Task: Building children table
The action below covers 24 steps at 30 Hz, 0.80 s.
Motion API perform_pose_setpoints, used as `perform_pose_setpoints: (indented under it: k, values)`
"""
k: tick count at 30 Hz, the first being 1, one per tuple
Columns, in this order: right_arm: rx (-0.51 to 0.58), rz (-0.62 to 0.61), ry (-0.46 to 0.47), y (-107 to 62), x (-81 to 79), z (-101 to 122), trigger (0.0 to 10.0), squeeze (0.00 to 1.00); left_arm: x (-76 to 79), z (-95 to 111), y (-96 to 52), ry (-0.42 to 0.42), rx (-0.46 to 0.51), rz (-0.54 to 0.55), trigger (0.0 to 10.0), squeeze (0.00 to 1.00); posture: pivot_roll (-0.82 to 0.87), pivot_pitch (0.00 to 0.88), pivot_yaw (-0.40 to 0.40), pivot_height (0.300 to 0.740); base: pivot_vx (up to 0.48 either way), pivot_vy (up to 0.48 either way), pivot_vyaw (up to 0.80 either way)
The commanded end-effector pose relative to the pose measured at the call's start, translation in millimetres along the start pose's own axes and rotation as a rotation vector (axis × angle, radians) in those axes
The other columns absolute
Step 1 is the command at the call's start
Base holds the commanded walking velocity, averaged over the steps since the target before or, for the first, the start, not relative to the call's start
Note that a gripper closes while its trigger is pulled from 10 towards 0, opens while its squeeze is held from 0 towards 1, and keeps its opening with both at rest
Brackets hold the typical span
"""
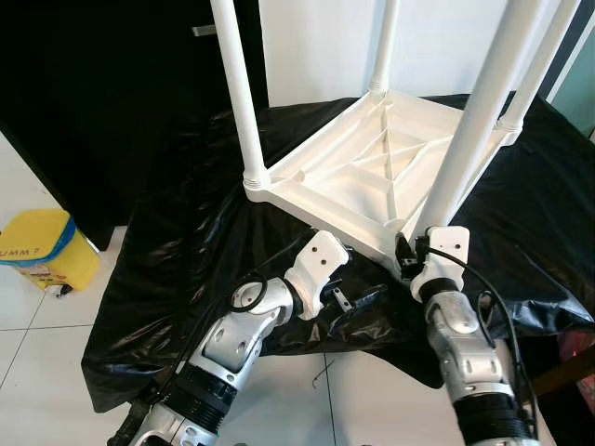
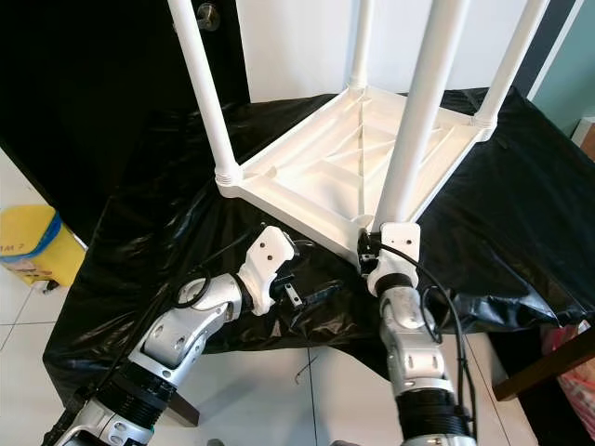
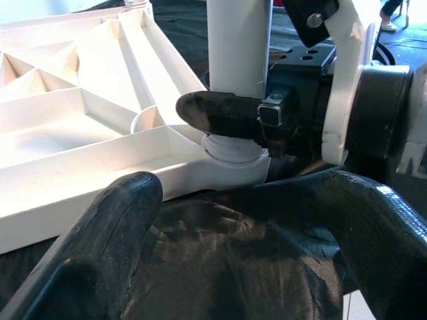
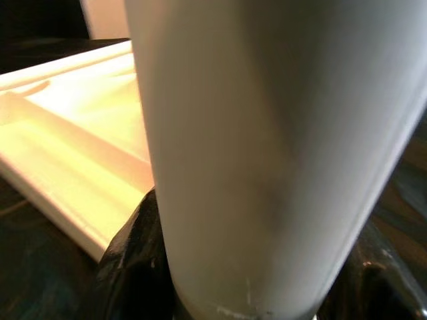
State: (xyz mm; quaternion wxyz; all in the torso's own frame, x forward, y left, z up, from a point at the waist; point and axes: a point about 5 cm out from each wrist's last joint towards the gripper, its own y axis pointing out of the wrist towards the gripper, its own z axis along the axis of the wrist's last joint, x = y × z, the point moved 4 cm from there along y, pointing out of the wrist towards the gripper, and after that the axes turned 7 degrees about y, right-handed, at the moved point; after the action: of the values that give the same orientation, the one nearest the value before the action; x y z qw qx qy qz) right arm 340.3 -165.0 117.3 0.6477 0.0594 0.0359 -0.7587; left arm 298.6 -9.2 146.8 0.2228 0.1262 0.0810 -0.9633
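White upturned table (image 1: 372,167) on black sheet (image 1: 177,251); right pincer (image 3: 233,117) pinching near leg (image 1: 469,130); left pincer (image 1: 358,302) spread.

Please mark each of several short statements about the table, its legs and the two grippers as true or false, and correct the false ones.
1. The white tabletop lies upside down on black plastic sheet. True.
2. Only two legs stand in the tabletop. False: four legs stand in it.
3. The right gripper is at the base of the nearest leg. True.
4. The left gripper holds a leg. False: it is open, above the sheet, near the tabletop's edge.
5. A yellow bin stands on the floor. True.
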Motion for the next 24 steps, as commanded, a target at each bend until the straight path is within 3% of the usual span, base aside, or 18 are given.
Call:
perform_pose_setpoints:
  k: [1,5,10,20,21,24]
  values:
    - [-0.113,-0.146,0.057,-10.2,13.6,-29,10.0,0.0,3.8,-3,-1.7,-0.008,-0.014,-0.023,10.0,0.0,-0.16,0.056,0.005,0.74,0.0,0.0,0.0]
    - [-0.121,-0.124,0.109,-11.7,-0.7,-29,10.0,0.0,4.0,-3,-1.8,-0.01,-0.014,-0.02,10.0,0.0,-0.15,0.057,0.005,0.74,0.0,0.0,0.0]
    - [-0.107,-0.109,0.109,-11.6,-1.2,-25,10.0,0.0,3.7,-3,-2.0,-0.01,-0.015,-0.018,10.0,0.0,-0.15,0.057,0.004,0.74,0.0,0.0,0.0]
    - [-0.01,-0.021,0.088,-11.3,-20.1,-4,10.0,0.0,2.7,-2,-0.5,-0.008,-0.012,-0.014,10.0,0.0,-0.16,0.06,0.004,0.74,0.0,0.0,0.0]
    - [0.004,-0.002,0.093,-11.7,-22.0,-1,10.0,1.0,2.3,-2,-0.5,-0.008,-0.012,-0.013,10.0,0.0,-0.16,0.06,0.004,0.74,0.0,0.0,0.0]
    - [0.031,0.027,0.093,-12.5,-24.7,4,10.0,1.0,1.9,-2,-0.6,-0.008,-0.011,-0.012,10.0,0.0,-0.16,0.061,0.005,0.74,0.0,0.0,0.0]
